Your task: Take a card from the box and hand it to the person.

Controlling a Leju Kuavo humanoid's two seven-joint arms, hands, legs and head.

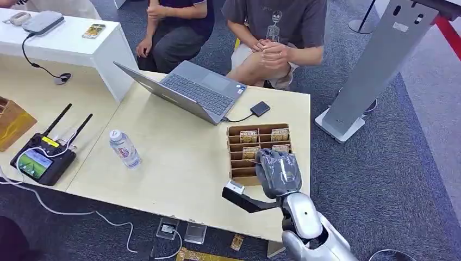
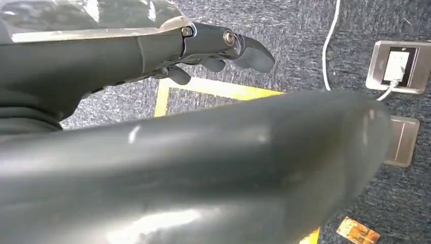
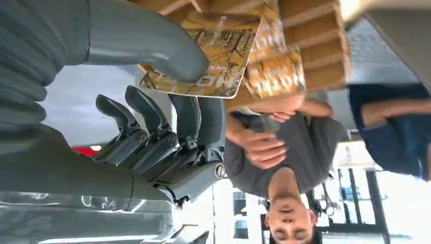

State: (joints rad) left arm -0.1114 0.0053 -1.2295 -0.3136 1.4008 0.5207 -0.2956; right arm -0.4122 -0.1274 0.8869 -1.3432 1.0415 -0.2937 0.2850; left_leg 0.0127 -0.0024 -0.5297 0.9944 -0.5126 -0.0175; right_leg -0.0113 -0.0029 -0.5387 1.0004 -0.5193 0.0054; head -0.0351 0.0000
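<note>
A brown cardboard box with slotted rows stands on the table's right end, with yellow-brown cards upright in its far rows. My right hand hovers over the box's near right part. In the right wrist view, that hand pinches one yellow-brown card between thumb and fingers, close by the box slots. A person in a grey shirt sits beyond the table with hands clasped. My left hand hangs over the carpet, fingers apart, holding nothing.
An open laptop and its external drive lie behind the box. A water bottle and a black remote sit to the left. A second person sits at the back. A white stand rises on the right. One card lies on the floor.
</note>
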